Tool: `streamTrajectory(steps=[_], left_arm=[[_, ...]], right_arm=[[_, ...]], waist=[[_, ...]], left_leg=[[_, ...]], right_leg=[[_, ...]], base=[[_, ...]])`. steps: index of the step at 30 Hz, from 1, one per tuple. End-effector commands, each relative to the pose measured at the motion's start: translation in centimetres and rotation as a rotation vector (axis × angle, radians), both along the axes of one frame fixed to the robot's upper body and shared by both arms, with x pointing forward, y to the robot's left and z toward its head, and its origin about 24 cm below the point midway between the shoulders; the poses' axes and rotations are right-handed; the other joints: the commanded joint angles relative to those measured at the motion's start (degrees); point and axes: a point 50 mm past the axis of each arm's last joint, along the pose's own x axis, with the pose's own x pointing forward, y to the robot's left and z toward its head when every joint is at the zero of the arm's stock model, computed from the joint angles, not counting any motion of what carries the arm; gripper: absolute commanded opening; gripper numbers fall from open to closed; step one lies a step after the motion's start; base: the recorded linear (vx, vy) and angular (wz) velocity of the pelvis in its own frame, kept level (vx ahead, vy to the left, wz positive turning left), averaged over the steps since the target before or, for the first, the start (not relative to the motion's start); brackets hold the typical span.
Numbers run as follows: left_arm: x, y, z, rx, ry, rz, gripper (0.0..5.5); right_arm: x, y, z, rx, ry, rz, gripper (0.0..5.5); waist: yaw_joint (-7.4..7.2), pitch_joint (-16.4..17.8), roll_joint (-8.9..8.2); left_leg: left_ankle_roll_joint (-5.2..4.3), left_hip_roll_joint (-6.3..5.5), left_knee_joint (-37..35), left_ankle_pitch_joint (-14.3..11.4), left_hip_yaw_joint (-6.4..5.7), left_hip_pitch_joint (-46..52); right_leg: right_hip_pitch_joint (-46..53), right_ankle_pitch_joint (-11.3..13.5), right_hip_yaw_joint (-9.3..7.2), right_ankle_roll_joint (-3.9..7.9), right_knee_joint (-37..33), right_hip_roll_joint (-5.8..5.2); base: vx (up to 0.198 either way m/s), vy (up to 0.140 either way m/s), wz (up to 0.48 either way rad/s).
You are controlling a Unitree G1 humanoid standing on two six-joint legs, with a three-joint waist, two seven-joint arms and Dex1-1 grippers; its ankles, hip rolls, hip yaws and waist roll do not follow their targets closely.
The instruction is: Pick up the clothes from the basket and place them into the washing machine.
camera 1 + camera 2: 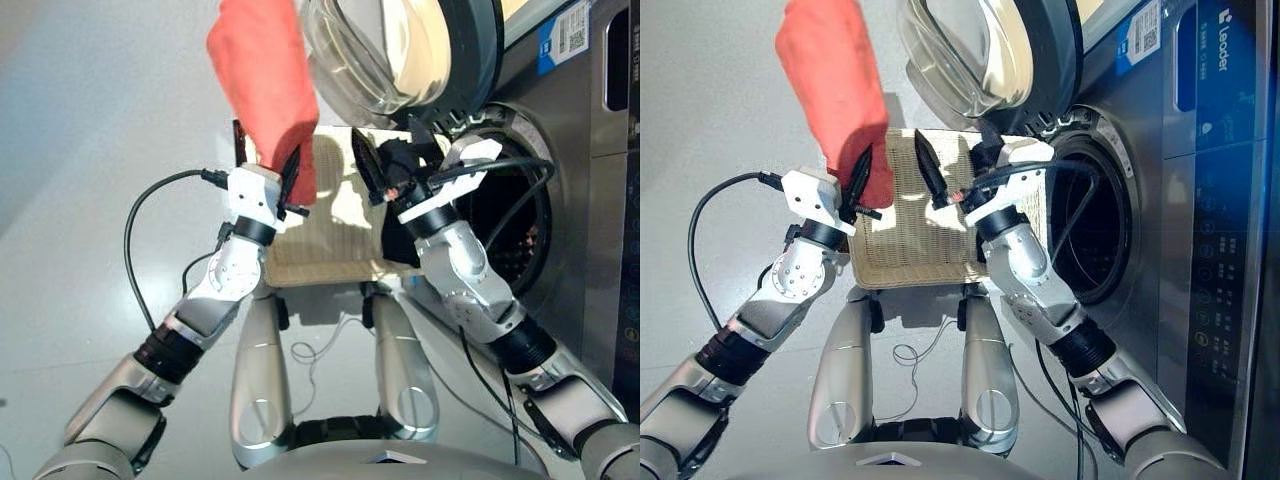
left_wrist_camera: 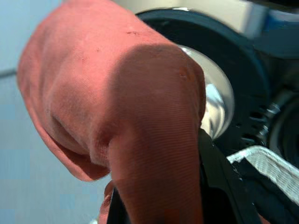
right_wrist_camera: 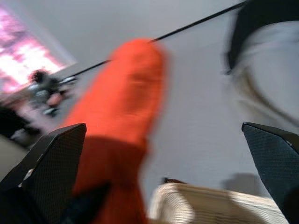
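The coral red garment (image 1: 265,90) hangs up and away from my left gripper (image 1: 268,165), which is shut on its lower end above the left part of the basket (image 1: 330,250). The cream woven basket lies below both hands, and a black garment lies in its right part. My right gripper (image 1: 390,150) is open and holds nothing. It hovers over the basket's right side, beside the washing machine's round opening (image 1: 1090,230). In the right wrist view the red garment (image 3: 121,107) shows between the spread fingertips (image 3: 51,154). Any other clothes are out of view.
The glass bubble door (image 1: 400,50) stands open above the basket's far edge, close to both grippers. A black cable (image 1: 135,240) loops off my left forearm. Another cable (image 1: 1080,190) runs from my right wrist across the drum opening. Grey floor lies to the left.
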Motion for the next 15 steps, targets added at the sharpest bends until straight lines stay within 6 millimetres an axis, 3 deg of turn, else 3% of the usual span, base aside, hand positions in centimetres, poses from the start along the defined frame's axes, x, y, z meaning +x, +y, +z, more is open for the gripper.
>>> streamTrajectory(steps=[1, 10, 15], left_arm=[[-2.8, -2.7, 4.3, 0.029, -0.277, -0.191, 0.00], [-2.8, -3.4, 4.4, 0.107, -0.339, -0.208, 0.00], [-2.8, -3.7, 4.3, 0.134, -0.354, -0.213, 0.00]], right_arm=[[-1.6, 0.8, 4.7, 0.032, -0.170, 0.133, 5.50], [-2.0, 2.4, 7.2, -0.009, -0.255, 0.202, 5.50], [-2.0, 2.7, 7.6, -0.018, -0.264, 0.210, 5.50]], waist=[[0.00, -0.7, 1.79], [0.39, -0.7, 2.10], [0.53, -0.7, 2.14]], left_leg=[[-2.08, -0.86, 2.4, -3.2, 0.37, 1.9], [-2.27, -0.71, 3.3, -3.3, 0.57, 0.7], [-2.32, -0.66, 3.8, -3.3, 0.44, 0.1]], right_leg=[[-2.1, 6.0, -0.27, 2.15, -3.3, -1.01], [-3.1, 5.5, -0.29, 2.09, -2.4, -1.16], [-3.5, 5.4, -0.48, 2.04, -2.2, -1.41]], base=[[0.000, 0.000, 0.000], [0.000, 0.000, 0.000], [0.000, 0.000, 0.000]])
